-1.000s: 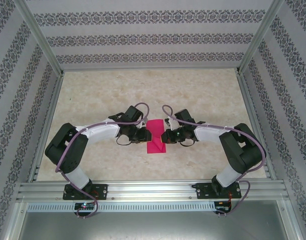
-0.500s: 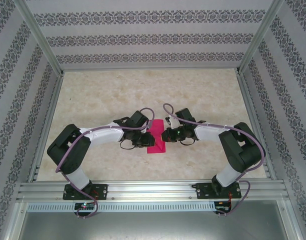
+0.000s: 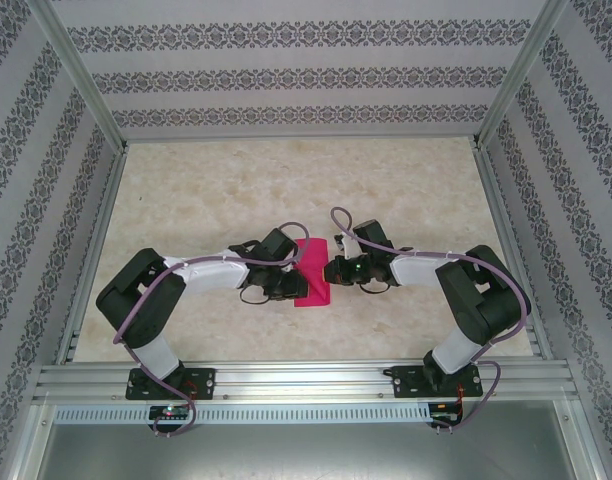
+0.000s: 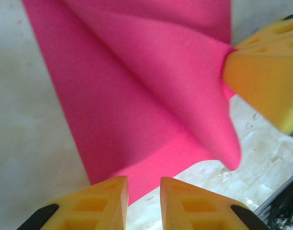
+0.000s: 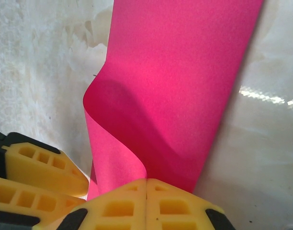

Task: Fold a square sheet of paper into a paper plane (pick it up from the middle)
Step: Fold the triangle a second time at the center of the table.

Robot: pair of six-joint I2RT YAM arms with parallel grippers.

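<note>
On marbled beige tabletop [image 3: 406, 190]: magenta paper [image 3: 316, 290]; patterned walls [image 3: 286, 80] around.

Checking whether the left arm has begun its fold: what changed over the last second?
The left pincer moved lower, staying at the pink paper's left edge, jaws slightly apart. The right pincer stayed shut on the paper's right side, and the paper roughly kept its place on the table.
</note>
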